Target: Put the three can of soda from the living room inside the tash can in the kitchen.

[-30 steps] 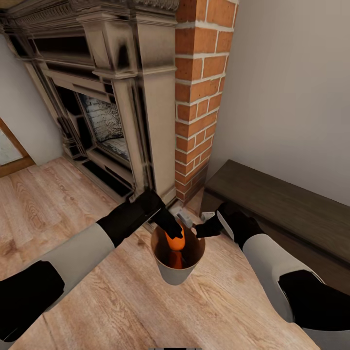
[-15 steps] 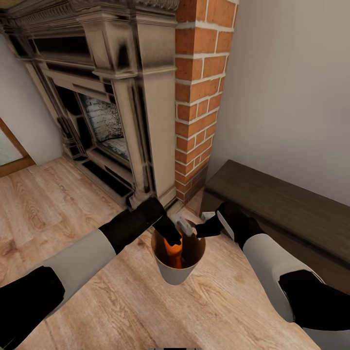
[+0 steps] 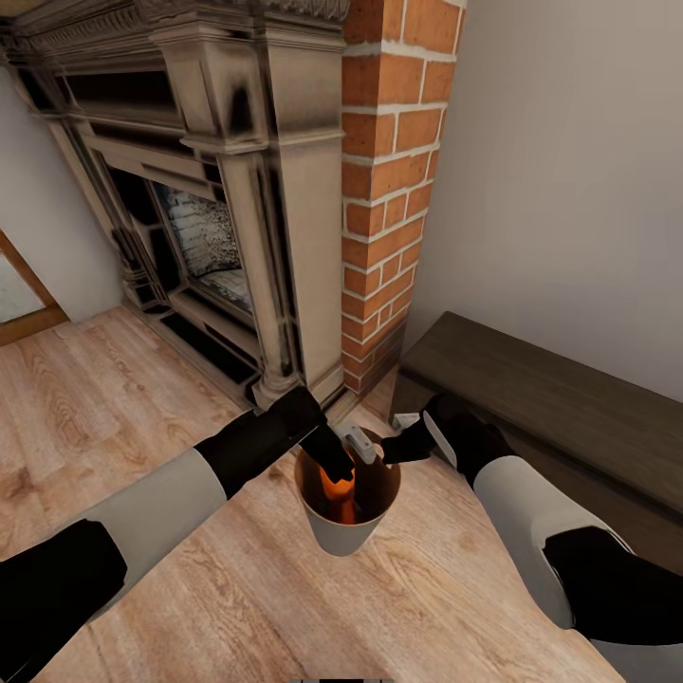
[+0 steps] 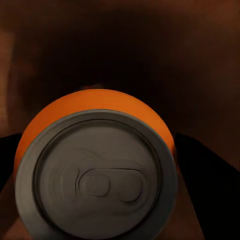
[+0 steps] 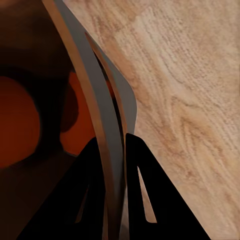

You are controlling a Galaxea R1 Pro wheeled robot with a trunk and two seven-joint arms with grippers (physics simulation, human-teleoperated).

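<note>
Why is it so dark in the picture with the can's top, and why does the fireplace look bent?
Left wrist view: the camera looks down into the shaded bin, so the orange can sits in brown gloom. Head view: a wide lens leans the fireplace and brick chimney. Right wrist view: the bin's rim looks soft, very close.

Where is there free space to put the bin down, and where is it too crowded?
Bare wood floor lies free before the fireplace, and more nearer the robot. The dark bench top is bare. Crowded: the bin mouth, with both grippers and an orange can.
</note>
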